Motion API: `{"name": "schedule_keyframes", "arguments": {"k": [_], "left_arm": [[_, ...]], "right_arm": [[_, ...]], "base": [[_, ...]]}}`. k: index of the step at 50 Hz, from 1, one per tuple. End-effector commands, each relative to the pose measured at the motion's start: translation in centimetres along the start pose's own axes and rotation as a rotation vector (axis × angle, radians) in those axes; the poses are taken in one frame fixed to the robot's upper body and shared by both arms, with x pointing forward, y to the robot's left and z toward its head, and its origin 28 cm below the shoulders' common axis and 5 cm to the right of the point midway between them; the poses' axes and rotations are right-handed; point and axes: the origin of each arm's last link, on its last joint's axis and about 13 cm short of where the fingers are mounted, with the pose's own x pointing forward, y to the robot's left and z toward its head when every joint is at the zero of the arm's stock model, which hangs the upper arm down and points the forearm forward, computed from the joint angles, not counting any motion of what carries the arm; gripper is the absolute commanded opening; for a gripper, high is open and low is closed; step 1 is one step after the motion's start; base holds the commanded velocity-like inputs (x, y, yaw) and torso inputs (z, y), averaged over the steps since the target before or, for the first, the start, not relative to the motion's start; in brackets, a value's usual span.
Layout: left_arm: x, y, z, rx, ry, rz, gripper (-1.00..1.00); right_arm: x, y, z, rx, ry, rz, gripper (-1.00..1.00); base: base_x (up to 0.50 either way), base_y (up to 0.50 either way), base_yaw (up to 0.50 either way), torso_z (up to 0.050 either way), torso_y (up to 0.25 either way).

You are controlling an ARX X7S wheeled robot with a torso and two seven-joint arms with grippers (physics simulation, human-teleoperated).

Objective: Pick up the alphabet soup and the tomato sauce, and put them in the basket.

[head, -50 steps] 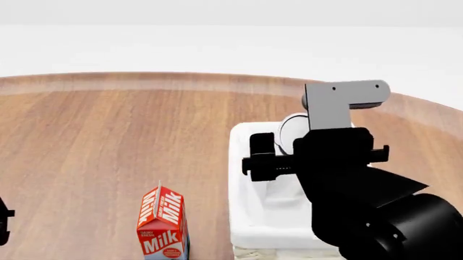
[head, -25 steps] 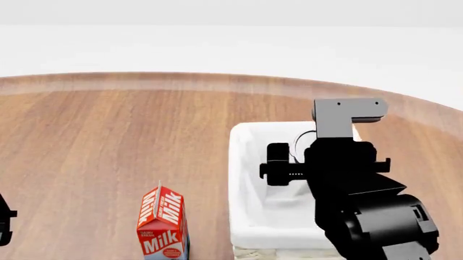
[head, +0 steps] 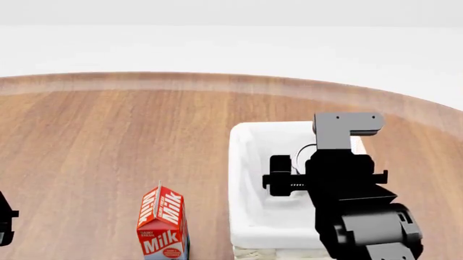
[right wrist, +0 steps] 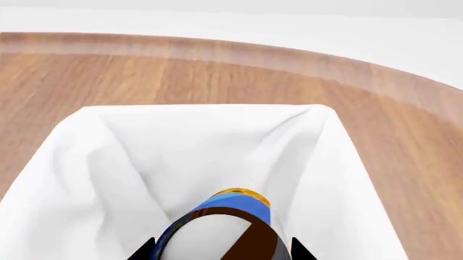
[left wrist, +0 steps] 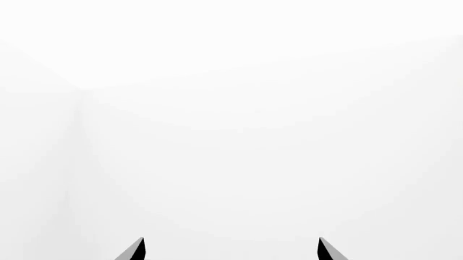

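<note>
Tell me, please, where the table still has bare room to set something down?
Bare wood runs across the table left of the basket, behind and beside the milk carton, and along the far edge beyond the basket. It is crowded at the basket: the right gripper hangs over its lining with the alphabet soup.

The soup can, with its blue and yellow-orange label, sits between the dark jaws of the right gripper, which close against its sides. It hangs above the inside of the basket, over the folded white lining. Past the basket's far rim runs the wooden surface.
</note>
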Motion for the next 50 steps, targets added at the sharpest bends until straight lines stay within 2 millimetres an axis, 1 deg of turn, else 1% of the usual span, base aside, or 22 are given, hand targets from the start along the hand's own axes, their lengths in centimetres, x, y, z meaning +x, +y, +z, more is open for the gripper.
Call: {"name": "schedule_keyframes", "arguments": {"k": [1, 22, 23, 32, 38, 42, 44, 49, 50], "left_arm": [[0.0, 0.0, -0.1, 0.001, 0.002, 0.0, 1.0], [0.0, -0.1, 0.0, 0.005, 0.001, -0.005, 1.0], [0.0, -0.1, 0.0, 0.004, 0.0, -0.004, 1.0], [-0.1, -0.1, 0.0, 0.003, 0.001, -0.005, 1.0], [0.0, -0.2, 0.1, 0.0, -0.002, -0.008, 1.0], [0.0, -0.1, -0.1, 0.0, 0.002, -0.007, 1.0], [0.0, -0.1, -0.1, 0.0, 0.003, -0.005, 1.0], [-0.1, -0.1, -0.1, 0.001, 0.004, -0.007, 1.0], [-0.1, -0.1, -0.2, 0.0, 0.005, -0.006, 1.0]], "right_arm": [[0.4, 0.0, 0.2, -0.032, -0.023, 0.01, -1.0], [0.3, -0.1, 0.3, -0.029, -0.022, 0.01, -1.0], [0.4, -0.1, 0.2, -0.019, -0.007, 0.017, 1.0], [0.4, 0.0, 0.2, -0.026, -0.009, 0.021, 1.0], [-0.2, 0.0, 0.6, -0.041, -0.017, 0.02, 1.0], [-1.5, -0.1, 1.9, -0.064, -0.046, 0.029, 1.0], [-2.7, -0.2, 3.2, -0.079, -0.076, 0.035, 1.0], [-5.2, -0.4, 5.2, -0.101, -0.127, 0.046, 1.0], [-6.2, -0.4, 5.9, -0.11, -0.144, 0.051, 1.0]], "base": [[0.0, 0.0, 0.0, 0.0, 0.0], [0.0, 0.0, 0.0, 0.0, 0.001], [0.0, 0.0, 0.0, 0.0, 0.0], [0.0, 0.0, 0.0, 0.0, 0.0], [0.0, 0.0, 0.0, 0.0, 0.0], [0.0, 0.0, 0.0, 0.0, 0.0], [0.0, 0.0, 0.0, 0.0, 0.0], [0.0, 0.0, 0.0, 0.0, 0.0], [0.0, 0.0, 0.0, 0.0, 0.0]]}}
